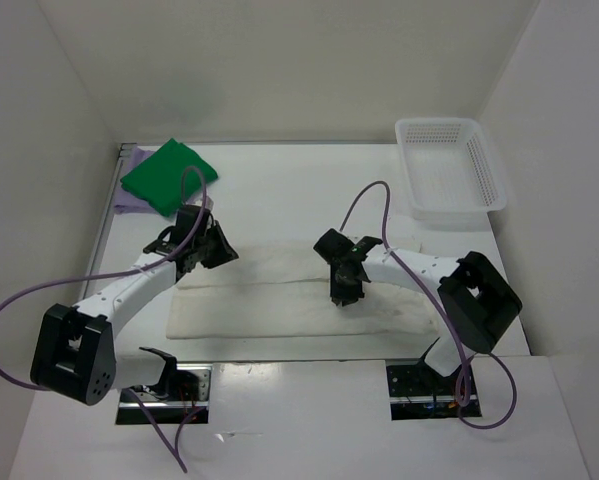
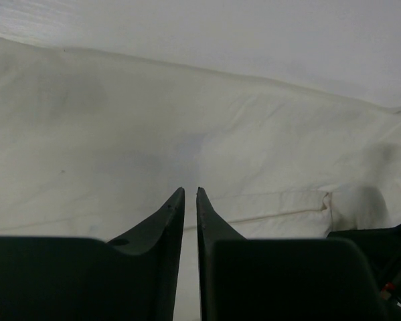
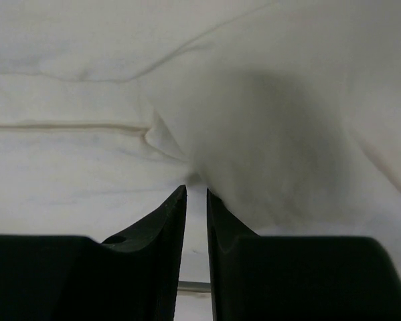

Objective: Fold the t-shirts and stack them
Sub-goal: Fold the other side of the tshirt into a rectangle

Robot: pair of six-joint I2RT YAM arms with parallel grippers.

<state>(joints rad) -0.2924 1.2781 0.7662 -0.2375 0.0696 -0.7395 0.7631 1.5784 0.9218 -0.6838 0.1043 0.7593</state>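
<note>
Three t-shirts sit on the worktop (image 1: 279,190). The cream-white t-shirt (image 1: 269,295) lies spread across the middle, folded into a long band. The green t-shirt (image 1: 169,175) rests folded in the far left corner on top of the lavender t-shirt (image 1: 127,206). The left pincer (image 1: 219,254) hovers at the white cloth's far left edge, its jaws a narrow slit apart; no cloth is caught. The right pincer (image 1: 344,294) is nearly closed, beside a raised fold of the cream-white t-shirt right of centre. A mesh basket (image 1: 449,125) stands far right.
</note>
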